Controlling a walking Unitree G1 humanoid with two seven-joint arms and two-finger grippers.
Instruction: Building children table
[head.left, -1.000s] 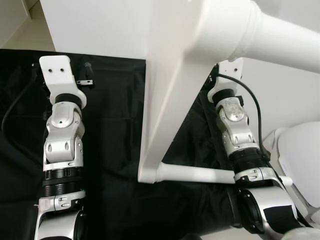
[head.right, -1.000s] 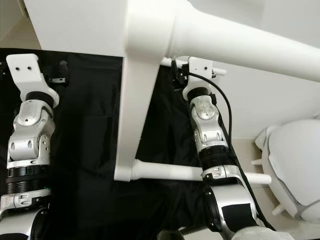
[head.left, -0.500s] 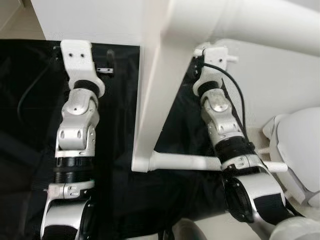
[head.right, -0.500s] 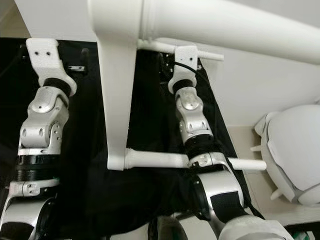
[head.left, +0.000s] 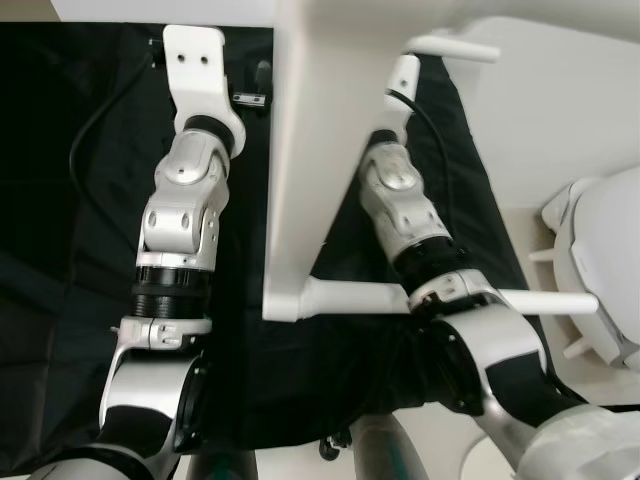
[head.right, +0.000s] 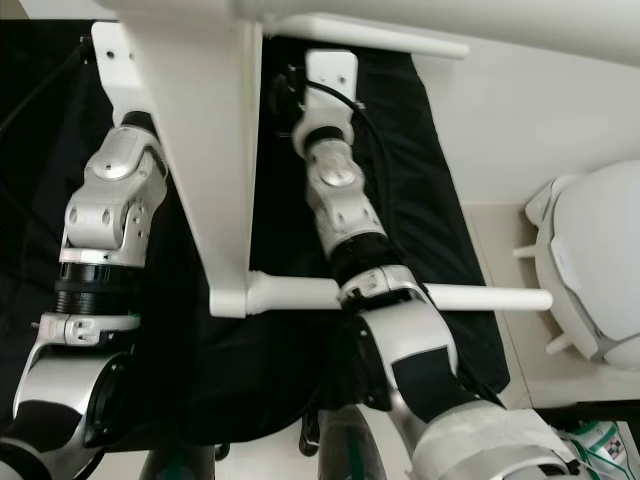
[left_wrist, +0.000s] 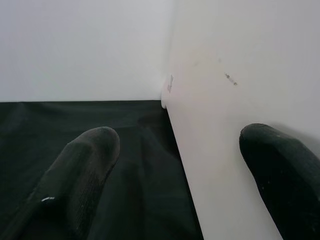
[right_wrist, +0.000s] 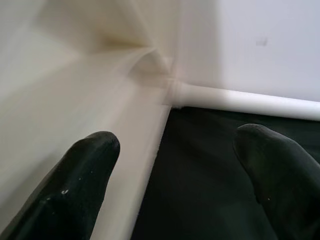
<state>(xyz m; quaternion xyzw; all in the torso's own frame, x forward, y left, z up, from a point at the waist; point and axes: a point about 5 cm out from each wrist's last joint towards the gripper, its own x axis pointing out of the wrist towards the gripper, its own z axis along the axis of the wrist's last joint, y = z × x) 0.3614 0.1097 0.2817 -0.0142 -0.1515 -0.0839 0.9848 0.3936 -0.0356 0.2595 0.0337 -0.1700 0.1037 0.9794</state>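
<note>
A flat white table side panel (head.left: 305, 150) stands on edge between my two arms, with a thin white rod (head.left: 360, 297) plugged into its near end. Both arms reach forward along it, the left one left of it, the right one right of it. My left gripper (left_wrist: 180, 165) is open above the black cloth, and one of its fingers (left_wrist: 280, 175) lies against the panel's face. My right gripper (right_wrist: 175, 170) is also open with nothing between its fingers. It faces the corner where a second rod (right_wrist: 245, 100) meets the panel.
A black cloth (head.left: 60, 200) covers the table top under the parts, with a black cable (head.left: 95, 130) lying on it. A rounded white shell with pegs (head.left: 605, 250) sits on pale floor at the right. Another thin rod (head.left: 455, 47) crosses at the top.
The whole view has shifted, and the thick round leg has almost left the top of the picture. Both arms now reach farther forward along the panel.
</note>
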